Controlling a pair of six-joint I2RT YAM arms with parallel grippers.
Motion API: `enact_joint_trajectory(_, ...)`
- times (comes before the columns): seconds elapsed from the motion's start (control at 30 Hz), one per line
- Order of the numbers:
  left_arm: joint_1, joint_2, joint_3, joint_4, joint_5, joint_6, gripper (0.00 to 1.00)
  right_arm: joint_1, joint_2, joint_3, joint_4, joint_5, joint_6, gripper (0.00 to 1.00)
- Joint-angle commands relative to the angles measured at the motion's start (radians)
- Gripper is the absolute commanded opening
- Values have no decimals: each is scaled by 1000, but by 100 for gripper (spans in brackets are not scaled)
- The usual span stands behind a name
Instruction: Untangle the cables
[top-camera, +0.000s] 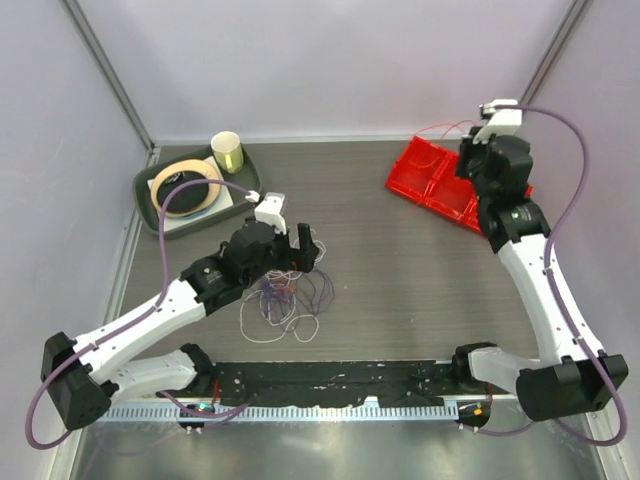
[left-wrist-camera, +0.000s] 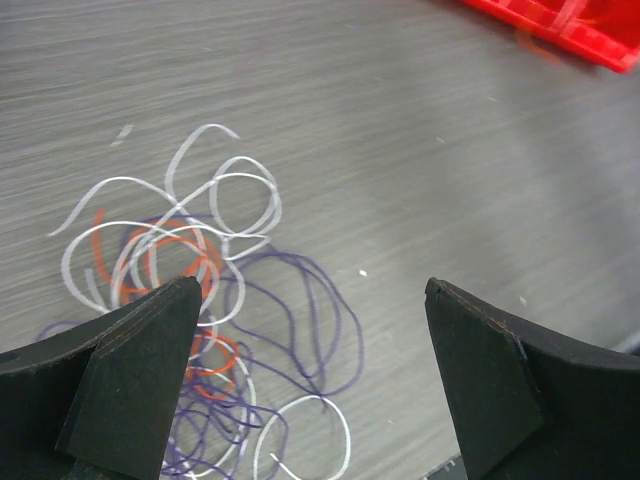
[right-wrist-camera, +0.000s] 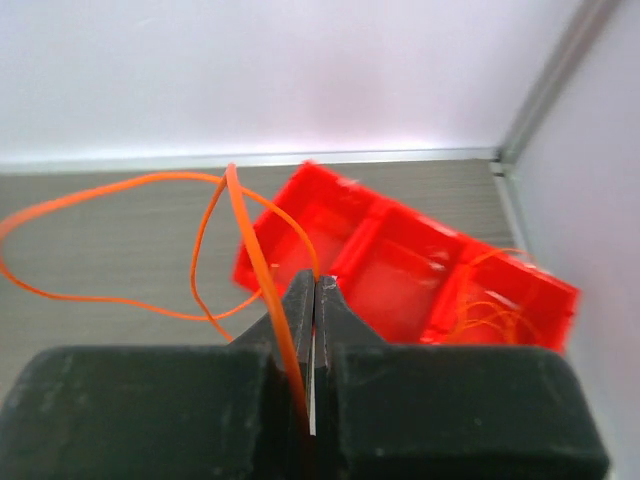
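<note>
The cables (top-camera: 285, 297) lie in a loose tangle of white, purple and orange-red loops on the table, left of centre. My left gripper (top-camera: 305, 245) hovers well above the tangle's far edge. In the left wrist view the cables (left-wrist-camera: 210, 300) spread under my left gripper (left-wrist-camera: 310, 290), which is open and holds nothing. At the back right, my right gripper (top-camera: 472, 150) hangs over a red tray (top-camera: 420, 170). In the right wrist view my right gripper (right-wrist-camera: 315, 282) is shut on an orange cable (right-wrist-camera: 110, 190), which loops off to the left above the red tray (right-wrist-camera: 400, 260).
More orange cable (right-wrist-camera: 490, 300) lies in the red tray's right compartment. A dark green tray (top-camera: 145, 188) at the back left holds a roll of tape (top-camera: 187, 185) and a pale cup (top-camera: 227, 152). Walls close in the back and both sides.
</note>
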Motion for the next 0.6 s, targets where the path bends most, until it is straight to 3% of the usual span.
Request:
enact_joint_trajectory(0.0,-2,9,-9,-14,-229,-31,100,-154,82,144,-27,52,-2,1)
enact_joint_trajectory(0.3,8,45,-32,21,-263,-11,100,-322,290,304,-11,17,-45,1)
enact_joint_trajectory(0.57,28,60,-45,41,-255,0,100,-429,360,235,82,-35,-28,1)
